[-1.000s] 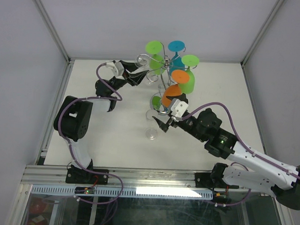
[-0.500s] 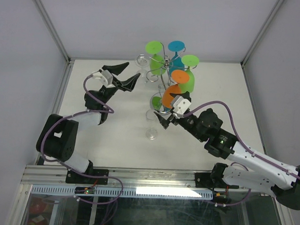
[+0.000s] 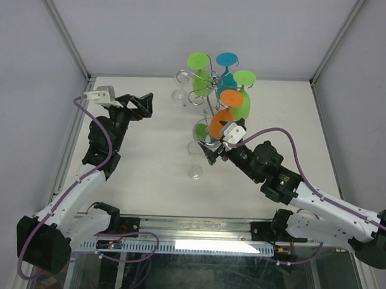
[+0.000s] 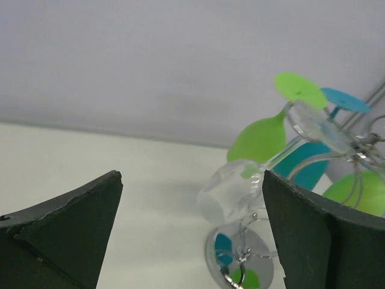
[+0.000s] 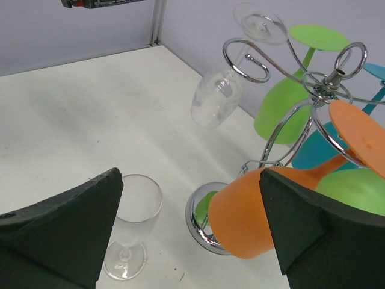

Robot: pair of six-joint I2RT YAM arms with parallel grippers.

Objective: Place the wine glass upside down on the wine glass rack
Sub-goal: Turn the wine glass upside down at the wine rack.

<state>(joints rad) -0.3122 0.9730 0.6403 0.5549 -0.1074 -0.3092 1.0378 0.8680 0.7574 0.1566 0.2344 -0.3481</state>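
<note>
Hanging bowl-down from a curled arm on the left side of the wine glass rack (image 5: 198, 232), a clear wine glass (image 5: 215, 102) has its foot caught in the chrome scroll and its bowl in the air, tilted a little outward. The rack stands upright on its round base near the far middle of the table (image 3: 141, 174). Its other arms carry coloured glasses (image 5: 240, 223) in green, orange and blue, all upside down as well. A second clear glass (image 3: 195, 171) stands upright on the table in front of the rack, near its base but not touching it.

The right gripper (image 3: 210, 155) sits well above the table beside the rack, just behind the upright glass. Its jaws are spread wide and nothing is between them. In its wrist view the upright glass shows just beside the left finger, and the orange bowl comes up against the right one.

The left gripper (image 3: 142, 106) is well to the left of the rack, apart from the hung glass and raised off the table. Its jaws also stand wide and hold nothing. Its wrist view looks between the two dark fingers toward the hung clear glass and the rack's shiny base
</note>
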